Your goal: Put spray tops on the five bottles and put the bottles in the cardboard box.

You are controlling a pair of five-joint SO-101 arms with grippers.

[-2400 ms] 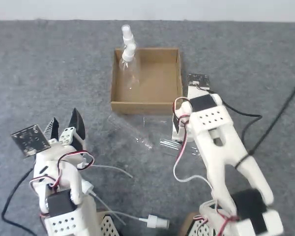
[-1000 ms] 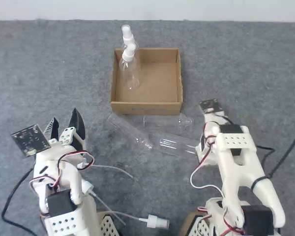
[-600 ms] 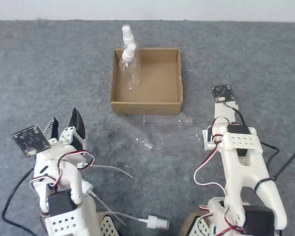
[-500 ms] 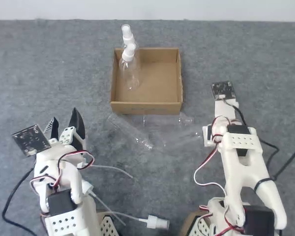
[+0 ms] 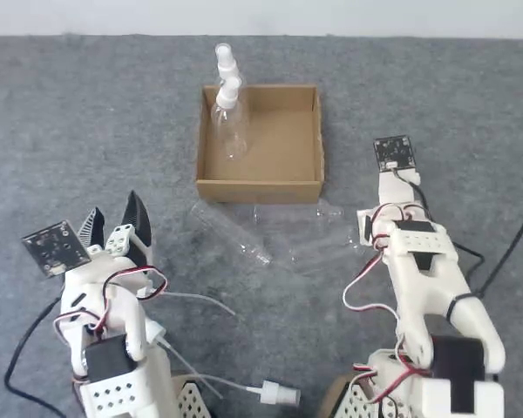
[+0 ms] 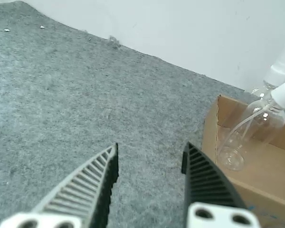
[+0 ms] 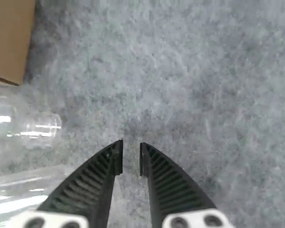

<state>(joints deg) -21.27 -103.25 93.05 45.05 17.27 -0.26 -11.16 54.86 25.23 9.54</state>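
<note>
Two pincers of mine sit over grey carpet (image 5: pixel 87 113) that runs back to a white wall (image 5: pixel 331 16). My left pincer (image 5: pixel 115 225) is spread wide and empty, well apart from the box. My right pincer (image 7: pixel 131 144) is barely parted, only a slit between the jaws. It grips nothing and is low over bare carpet, just beside the bottle mouths.

Three clear bottles lie topless between me and the box: a slanted bottle (image 5: pixel 229 230), a front bottle (image 5: pixel 292 214) along the box wall, and a near bottle (image 5: pixel 318 251) by my right arm. Three loose spray tops lie near my left arm and base.

The cardboard box (image 5: pixel 260 187) holds one capped bottle (image 5: pixel 229 126) against the wall on my left side. A second capped bottle (image 5: pixel 224 59) shows at its far corner; I cannot tell whether it is inside or outside.
</note>
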